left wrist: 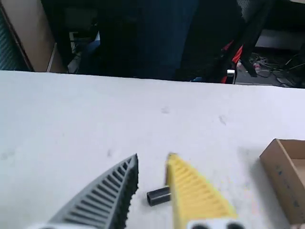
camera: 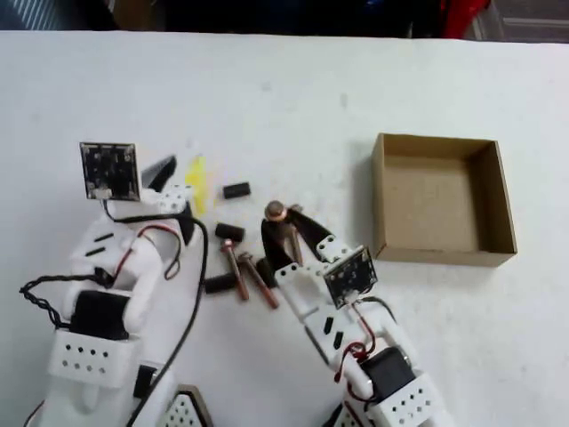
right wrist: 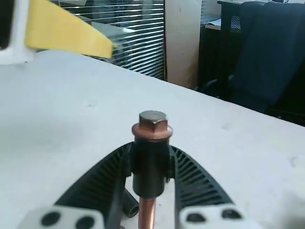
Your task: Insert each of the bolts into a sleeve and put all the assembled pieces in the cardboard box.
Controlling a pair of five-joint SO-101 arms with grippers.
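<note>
Wide white worktop (camera: 293, 98) under both arms, and on the right sits the cardboard box (camera: 444, 256), open-topped, nothing in it that I can see. Centre stage, the right gripper (right wrist: 150, 152) is clamped on an assembled piece (right wrist: 148, 167): a black sleeve around a copper bolt, the hex head poking out past the fingertips and the bare shank trailing back toward the wrist. It hangs left of the box, near it but not over it. On the left, the left gripper (left wrist: 152, 160) stands spread, grey finger and yellow finger apart and holding nothing. A loose sleeve (left wrist: 158, 195) lies on the worktop just beside the yellow finger. Between the arms lie two loose bolts (camera: 236, 267), close together, with a second sleeve (camera: 229, 231) at their far end and a third sleeve (camera: 220, 283) just to their left. My read on handling: these are small, stiff, light parts, round enough to roll at a nudge. The smooth shank looks free to slide, so a bolt could slip out of its sleeve if tipped head-down. Best hold for the assembled piece is square across the sleeve's middle, flange seated against it. A loose bolt wants pinching across the shank close under the head. A sleeve wants pinching across its sides with the bore left open.
</note>
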